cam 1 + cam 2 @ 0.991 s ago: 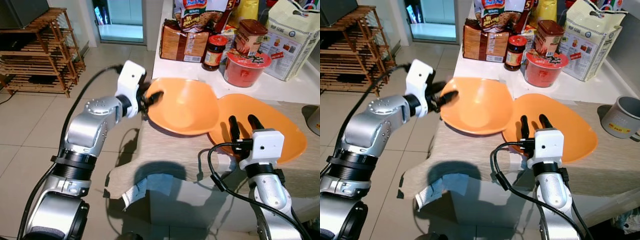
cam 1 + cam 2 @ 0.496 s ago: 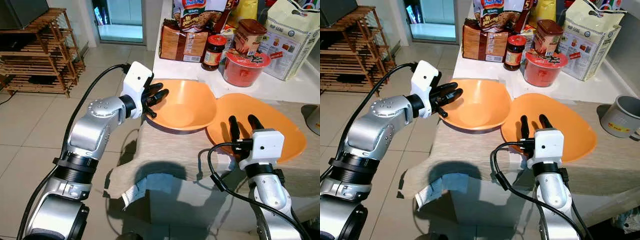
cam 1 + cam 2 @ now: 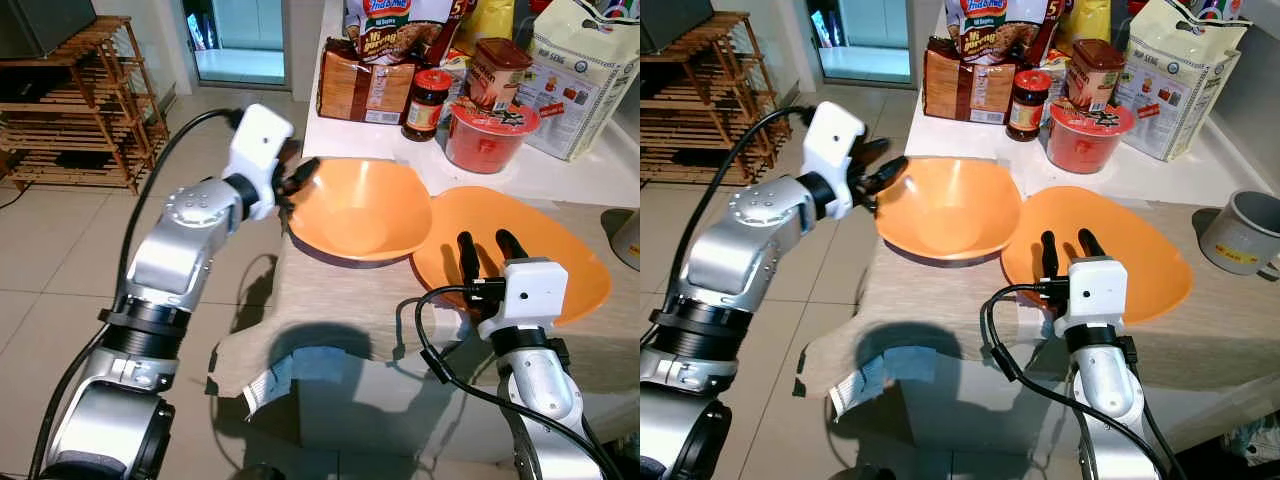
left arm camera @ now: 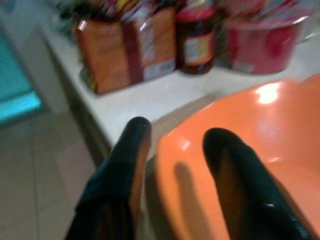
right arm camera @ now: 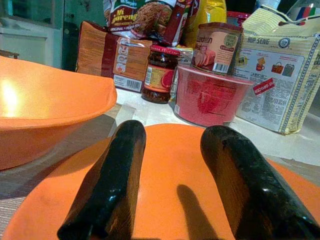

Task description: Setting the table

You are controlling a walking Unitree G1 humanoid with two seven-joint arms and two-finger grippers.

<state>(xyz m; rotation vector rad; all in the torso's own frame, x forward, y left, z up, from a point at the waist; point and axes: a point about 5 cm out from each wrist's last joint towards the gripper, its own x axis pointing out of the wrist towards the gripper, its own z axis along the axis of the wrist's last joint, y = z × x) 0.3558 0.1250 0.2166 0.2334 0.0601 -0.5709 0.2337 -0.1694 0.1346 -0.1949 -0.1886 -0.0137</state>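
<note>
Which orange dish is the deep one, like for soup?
The orange bowl by the left gripper, with its tall curved sides. The orange plate beside it, under the right gripper, is flat and shallow.

Silver arms (image 3: 185,235) — white wrist housings (image 3: 527,292), black cables (image 3: 440,365).

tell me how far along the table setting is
Done: an orange bowl and an orange plate sit side by side on the mat-covered table. In hand: the left gripper is at the bowl's rim with jaws open, one finger on each side of it, while the right gripper hovers open over the plate's near edge. Left: gripping and placing both; no cutlery is visible.
</note>
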